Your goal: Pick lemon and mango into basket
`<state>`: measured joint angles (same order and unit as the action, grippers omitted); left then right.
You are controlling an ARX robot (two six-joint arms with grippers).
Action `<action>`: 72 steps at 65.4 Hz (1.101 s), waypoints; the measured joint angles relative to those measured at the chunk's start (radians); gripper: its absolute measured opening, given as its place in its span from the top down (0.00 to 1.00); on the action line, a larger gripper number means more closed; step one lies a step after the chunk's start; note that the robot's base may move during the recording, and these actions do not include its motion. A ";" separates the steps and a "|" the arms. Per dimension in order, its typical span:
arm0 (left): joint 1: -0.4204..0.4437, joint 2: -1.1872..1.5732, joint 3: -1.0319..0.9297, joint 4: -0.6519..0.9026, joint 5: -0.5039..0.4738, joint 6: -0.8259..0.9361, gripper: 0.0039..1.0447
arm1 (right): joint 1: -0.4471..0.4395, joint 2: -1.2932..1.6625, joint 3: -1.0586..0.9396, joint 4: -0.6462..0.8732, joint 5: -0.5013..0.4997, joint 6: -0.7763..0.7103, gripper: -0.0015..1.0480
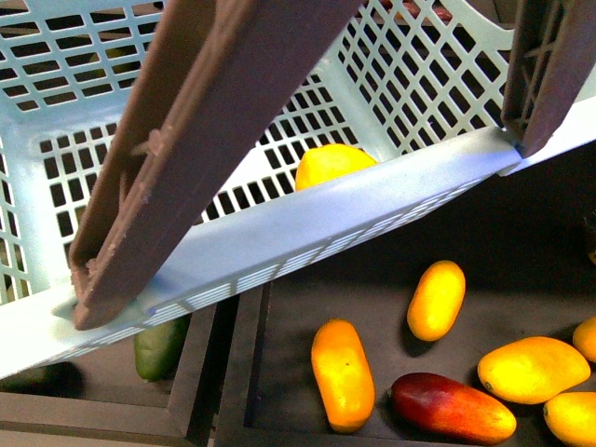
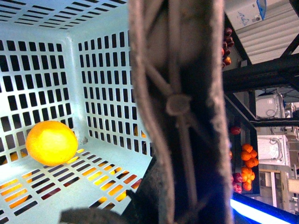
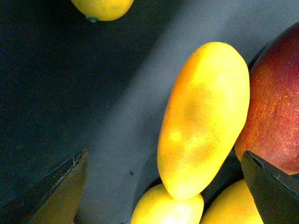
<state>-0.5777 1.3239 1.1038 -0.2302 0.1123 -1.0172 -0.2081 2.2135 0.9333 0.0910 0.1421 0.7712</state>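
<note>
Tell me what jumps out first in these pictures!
The big mint basket fills the top of the front view, tilted, with its brown handle slanting across and one lemon inside. Below it, bright yellow fruits and a dark red mango lie in a dark tray. In the right wrist view, the right gripper is open, with a yellow mango showing between its fingers.
</note>
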 joint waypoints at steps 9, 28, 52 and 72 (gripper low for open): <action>0.000 0.000 0.000 0.000 0.002 0.000 0.96 | -0.004 0.039 0.028 -0.002 0.002 0.002 0.08; 0.000 0.000 0.000 0.000 0.000 0.000 0.96 | -0.002 0.106 0.094 -0.024 0.039 0.017 0.08; 0.000 0.000 0.000 0.000 0.005 -0.001 0.96 | 0.006 0.195 0.110 -0.010 0.014 0.024 0.08; 0.000 0.000 0.000 0.000 0.000 -0.001 0.96 | 0.003 0.179 0.079 0.047 -0.022 0.018 0.43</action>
<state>-0.5777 1.3239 1.1038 -0.2302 0.1127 -1.0180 -0.2054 2.3924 1.0122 0.1379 0.1200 0.7895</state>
